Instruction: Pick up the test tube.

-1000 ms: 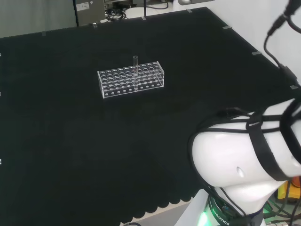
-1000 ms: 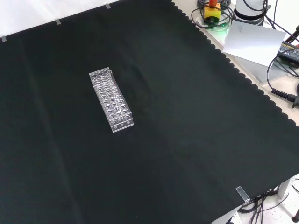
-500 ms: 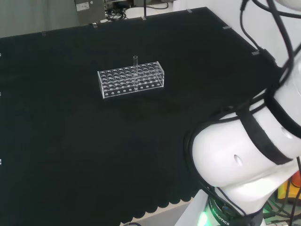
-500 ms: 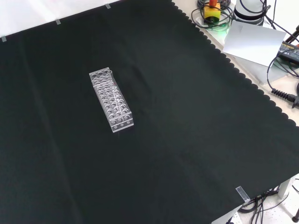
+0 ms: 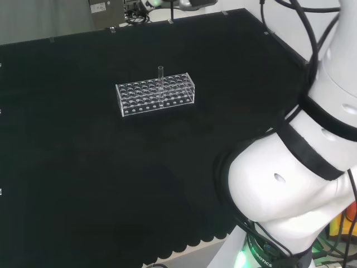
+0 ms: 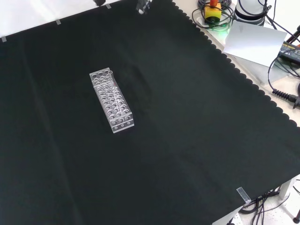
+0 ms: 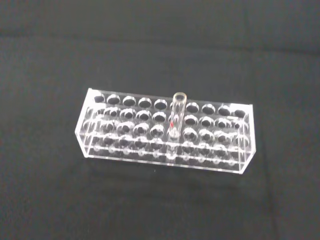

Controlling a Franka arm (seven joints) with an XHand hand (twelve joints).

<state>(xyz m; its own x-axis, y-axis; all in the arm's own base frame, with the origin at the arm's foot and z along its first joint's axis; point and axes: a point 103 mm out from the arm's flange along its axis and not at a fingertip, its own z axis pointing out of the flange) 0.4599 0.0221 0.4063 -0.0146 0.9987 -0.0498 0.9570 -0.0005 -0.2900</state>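
One test tube stands upright in a clear rack on the worktop. Judged light, slick, fragile; best taken by its exposed top. Fingers' state cannot be told.

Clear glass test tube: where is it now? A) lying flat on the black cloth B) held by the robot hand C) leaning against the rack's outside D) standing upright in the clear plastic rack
D: the clear glass test tube stands upright in a hole of the clear plastic rack, its top poking above the rack.
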